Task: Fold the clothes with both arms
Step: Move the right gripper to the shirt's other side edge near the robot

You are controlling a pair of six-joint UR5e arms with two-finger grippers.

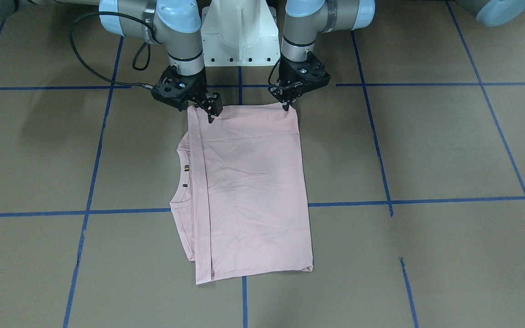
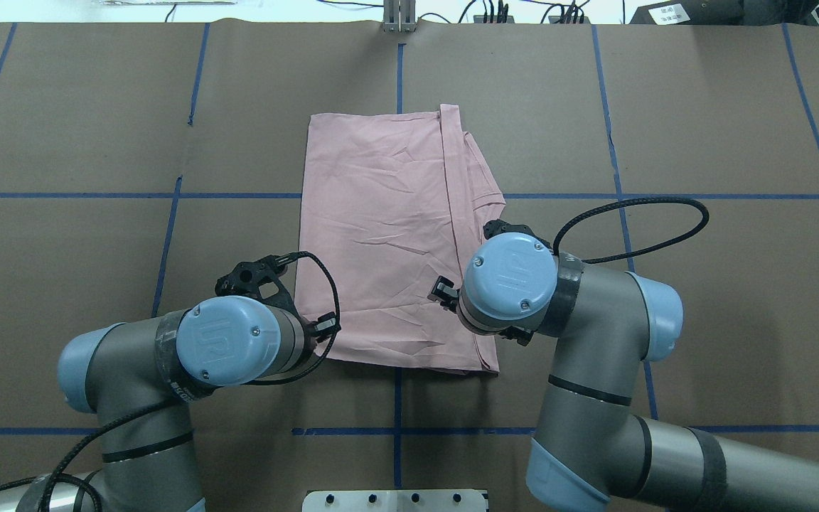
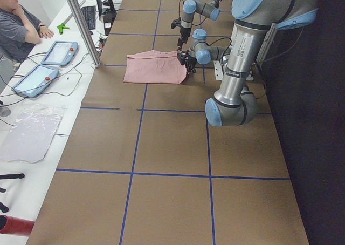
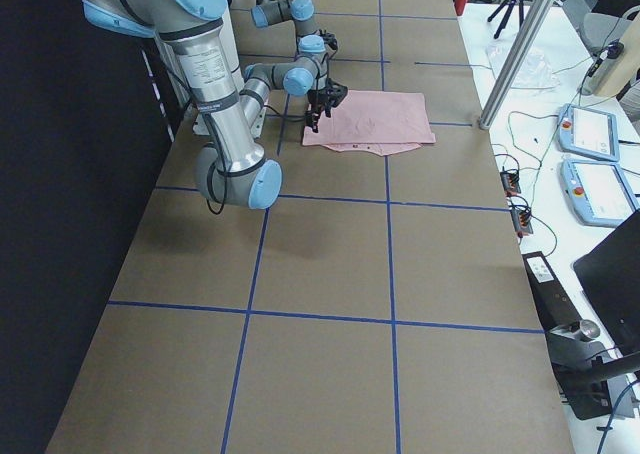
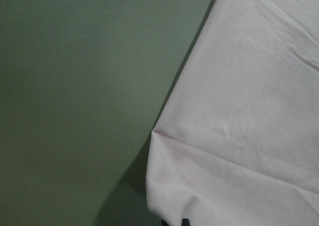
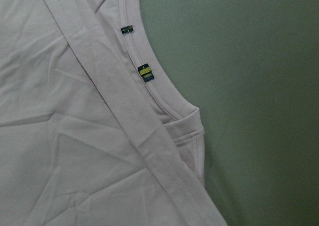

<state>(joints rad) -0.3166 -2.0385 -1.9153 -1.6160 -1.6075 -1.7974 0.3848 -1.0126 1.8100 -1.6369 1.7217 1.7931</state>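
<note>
Brown paper marked off with blue tape lines (image 1: 426, 84) covers the table (image 1: 449, 146) you are watching. The pale pink T-shirt (image 1: 253, 182) lies flat at its centre, folded lengthwise into a tall rectangle. In the front-facing view its ribbed collar (image 1: 181, 157) and a strip of doubled layers stick out along the 9 o'clock side. The white pedestal (image 1: 237, 32) stands just beyond the shirt's 12 o'clock edge.

Both arms come down to that edge. The left gripper (image 1: 286, 107) sits at the shirt's 1 o'clock corner, its fingers drawn together on the cloth, which puckers slightly there. The right gripper (image 1: 211, 111) is tilted over the 11 o'clock corner, open above the fabric.

From the right wrist you see two small tags (image 6: 145, 72) on the collar. A seated person (image 3: 19, 24) is at 10 o'clock in the left side view.
</note>
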